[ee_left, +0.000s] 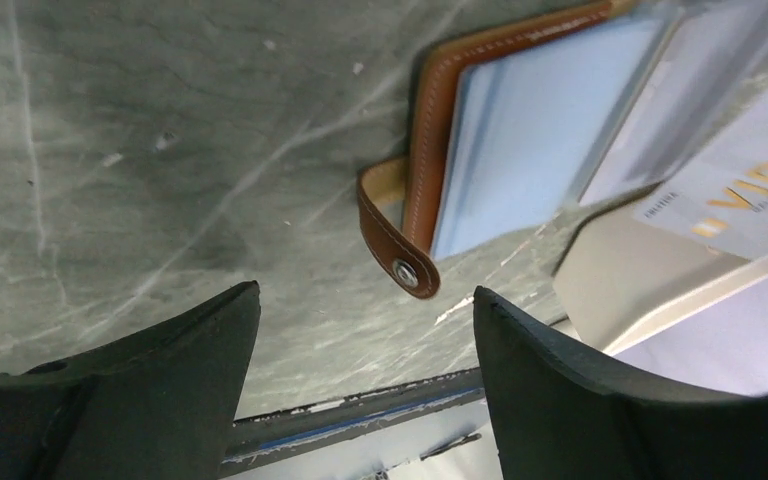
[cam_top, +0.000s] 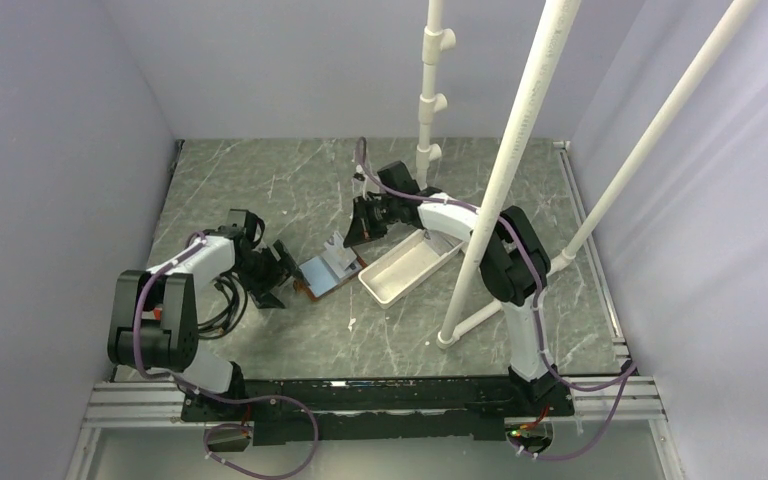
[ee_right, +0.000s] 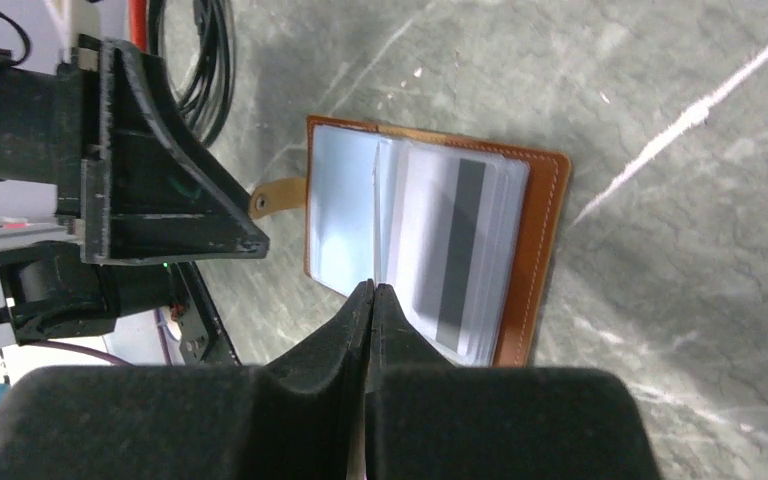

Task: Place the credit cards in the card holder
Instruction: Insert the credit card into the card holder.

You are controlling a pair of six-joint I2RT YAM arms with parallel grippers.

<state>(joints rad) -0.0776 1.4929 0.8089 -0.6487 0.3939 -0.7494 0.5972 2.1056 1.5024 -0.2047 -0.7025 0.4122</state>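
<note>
Right wrist view: card holder (ee_right: 535, 250) open on worktop (ee_right: 660, 100).
Left claw (ee_left: 365, 295): spread.
Right claw (ee_right: 370, 290): pressed together.

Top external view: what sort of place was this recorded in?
Probably a lab robot test cell, not a home or shop: plain pale walls box in a marble-patterned tabletop, a white pipe frame stands on it, and the arms are bolted to a metal rail.

The card holder (ee_right: 538, 240) is smooth brown leather with pale stitching, and its strap ends in a shiny metal snap (ee_left: 405, 272). Its sleeves (ee_right: 345, 220) are clear, glossy plastic. The table (ee_left: 140, 150) looks like matt grey marbled stone, scuffed. At the holder's three o'clock, the tray (cam_top: 388, 290) is smooth white plastic.
</note>
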